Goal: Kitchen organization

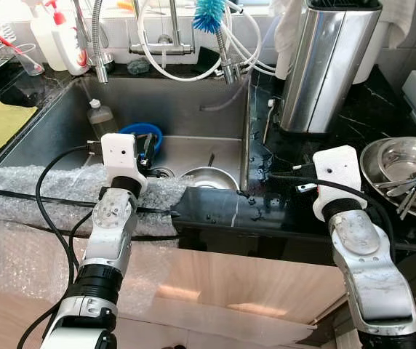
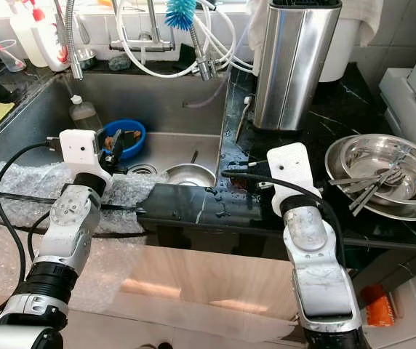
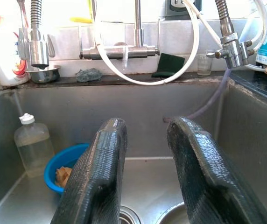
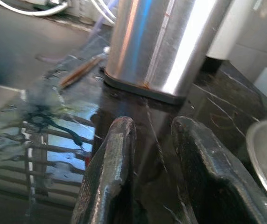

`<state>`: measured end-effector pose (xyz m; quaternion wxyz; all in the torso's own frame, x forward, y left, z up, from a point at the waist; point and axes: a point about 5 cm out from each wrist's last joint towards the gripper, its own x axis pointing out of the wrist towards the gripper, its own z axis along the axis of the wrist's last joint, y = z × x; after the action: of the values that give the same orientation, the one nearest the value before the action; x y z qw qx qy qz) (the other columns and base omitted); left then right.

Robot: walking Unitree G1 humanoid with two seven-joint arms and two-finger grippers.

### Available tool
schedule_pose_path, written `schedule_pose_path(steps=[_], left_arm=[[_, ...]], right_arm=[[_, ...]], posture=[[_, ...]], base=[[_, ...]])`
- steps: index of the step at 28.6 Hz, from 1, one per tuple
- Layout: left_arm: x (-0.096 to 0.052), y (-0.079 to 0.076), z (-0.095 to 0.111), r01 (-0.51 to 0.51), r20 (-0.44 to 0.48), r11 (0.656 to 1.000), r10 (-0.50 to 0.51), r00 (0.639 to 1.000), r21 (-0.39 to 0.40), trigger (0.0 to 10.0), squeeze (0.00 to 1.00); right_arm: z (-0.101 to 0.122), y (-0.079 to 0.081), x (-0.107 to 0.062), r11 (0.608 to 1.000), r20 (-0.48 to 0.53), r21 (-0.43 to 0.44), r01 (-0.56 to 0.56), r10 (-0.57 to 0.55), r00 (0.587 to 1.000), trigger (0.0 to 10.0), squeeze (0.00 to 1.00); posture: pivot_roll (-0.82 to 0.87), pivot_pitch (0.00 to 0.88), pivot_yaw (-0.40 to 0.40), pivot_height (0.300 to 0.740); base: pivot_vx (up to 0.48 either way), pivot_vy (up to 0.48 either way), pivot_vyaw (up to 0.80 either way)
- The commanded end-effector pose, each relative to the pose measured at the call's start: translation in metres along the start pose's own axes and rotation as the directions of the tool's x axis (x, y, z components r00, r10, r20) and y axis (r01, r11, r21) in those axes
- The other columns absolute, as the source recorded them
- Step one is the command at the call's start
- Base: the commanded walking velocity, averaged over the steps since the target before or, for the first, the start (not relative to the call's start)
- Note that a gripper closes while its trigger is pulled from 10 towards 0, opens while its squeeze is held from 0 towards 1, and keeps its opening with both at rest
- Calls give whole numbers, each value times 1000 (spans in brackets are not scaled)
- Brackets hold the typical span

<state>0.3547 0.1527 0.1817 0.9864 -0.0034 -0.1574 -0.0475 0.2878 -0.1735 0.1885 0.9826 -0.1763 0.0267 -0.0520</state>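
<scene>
Both silver arms are reaching forward side by side, with forearms angling upward and white wrist housings leading. The left arm is extending on the robot's left; the left gripper (image 3: 145, 172) is holding its two black fingers (image 3: 101, 177) parted with a narrow gap and nothing between them. The right arm is extending on the robot's right; the right gripper (image 4: 154, 172) is likewise keeping its fingers (image 4: 112, 172) slightly apart, gripping nothing.
</scene>
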Motion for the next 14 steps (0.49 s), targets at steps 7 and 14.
schedule_pose_path(steps=[7,14], left_arm=[[1,0,-1,12,-3,1000,-12,1000,22,10000,0],[1,0,-1,14,-4,1000,-14,1000,22,10000,0]], right_arm=[[-5,-13,-2,988,-81,53,142,-138,987,10000,0],[-5,-17,-4,984,-99,50,173,-167,981,10000,0]], posture=[[-134,97,70,740],[-136,99,72,740]], base=[[0,0,0],[0,0,0]])
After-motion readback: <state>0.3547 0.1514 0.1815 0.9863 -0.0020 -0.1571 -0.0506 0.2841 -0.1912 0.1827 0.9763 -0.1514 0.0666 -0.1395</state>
